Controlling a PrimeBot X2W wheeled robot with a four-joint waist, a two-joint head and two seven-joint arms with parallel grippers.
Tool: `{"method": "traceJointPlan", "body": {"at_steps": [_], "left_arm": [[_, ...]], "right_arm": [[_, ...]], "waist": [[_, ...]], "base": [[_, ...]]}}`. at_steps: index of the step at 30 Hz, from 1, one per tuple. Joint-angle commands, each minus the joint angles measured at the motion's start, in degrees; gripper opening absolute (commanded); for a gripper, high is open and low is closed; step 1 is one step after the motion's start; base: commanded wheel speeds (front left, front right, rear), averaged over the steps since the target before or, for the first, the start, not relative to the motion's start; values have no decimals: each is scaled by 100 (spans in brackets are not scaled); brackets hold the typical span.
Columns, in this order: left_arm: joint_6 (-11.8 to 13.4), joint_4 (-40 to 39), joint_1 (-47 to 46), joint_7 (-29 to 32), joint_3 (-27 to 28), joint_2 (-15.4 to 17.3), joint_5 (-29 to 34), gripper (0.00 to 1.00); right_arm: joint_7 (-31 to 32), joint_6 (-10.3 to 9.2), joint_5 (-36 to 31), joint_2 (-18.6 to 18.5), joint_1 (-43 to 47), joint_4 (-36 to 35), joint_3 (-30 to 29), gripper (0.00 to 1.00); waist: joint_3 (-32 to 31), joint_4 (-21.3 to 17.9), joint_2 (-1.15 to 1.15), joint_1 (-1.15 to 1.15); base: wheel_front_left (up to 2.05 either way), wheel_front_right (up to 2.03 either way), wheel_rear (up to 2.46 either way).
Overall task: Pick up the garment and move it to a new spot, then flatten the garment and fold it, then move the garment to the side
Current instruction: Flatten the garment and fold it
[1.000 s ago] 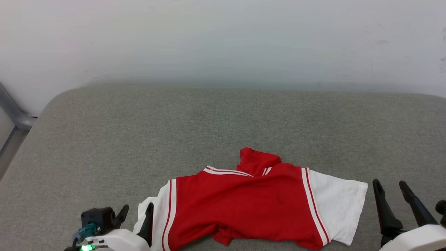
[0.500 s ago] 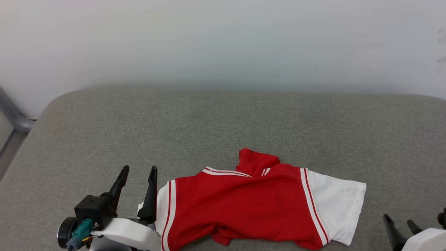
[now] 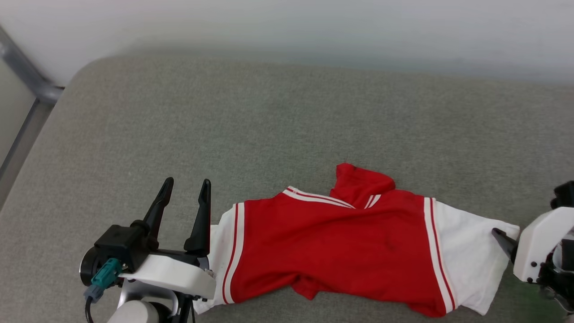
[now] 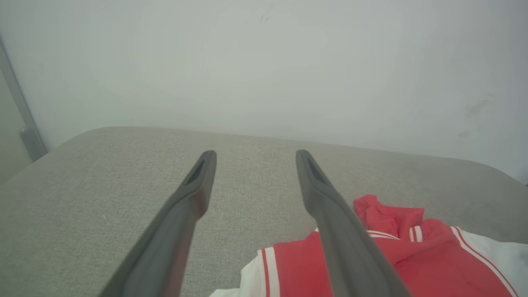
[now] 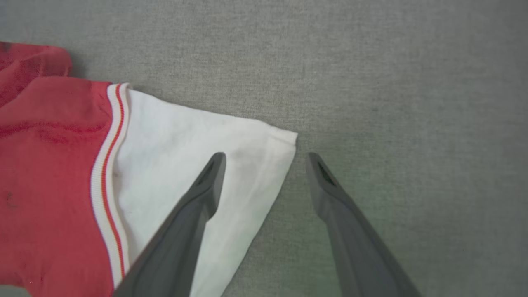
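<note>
1. the head camera has tipped down; our left gripper [image 3: 187, 181] has come up beside the garment [image 3: 332, 251], at its left sleeve, fingers wide and empty.
2. our right gripper [image 5: 265, 156], wide too, now straddles the white right sleeve's edge; pickup looks close.
3. the garment is rumpled soft knit, lower centre, on a table covered in coarse grey cloth [image 3: 287, 125].

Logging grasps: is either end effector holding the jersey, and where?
Nothing is held. The left end effector is open beside the garment; the right end effector is open astride the edge of its white sleeve.
</note>
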Motion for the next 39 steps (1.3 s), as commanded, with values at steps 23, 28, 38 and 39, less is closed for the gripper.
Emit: {"method": "traceJointPlan", "body": {"at_steps": [23,28,38,39], "left_arm": [[-598,957,-244,2086,195,659,-1418,100],[-689,1199,-396,3258,124,949,-1924,100],[-875,2087,-897,4499,-237,1043,-2226,100],[-930,2171,-910,4628,-321,1016,-2247,100]], "right_arm": [[341,-5,197,109,61,206,60,0],[444,-5,162,267,260,-455,12,0],[530,-4,130,530,407,-1109,95,0],[522,-4,126,539,408,-1126,87,0]], "waist": [[-92,-233,0,-1],[59,-468,0,-1],[468,-804,0,-1],[481,-820,0,-1]], "base": [[0,0,0],[0,0,0],[0,0,0],[0,0,0]]}}
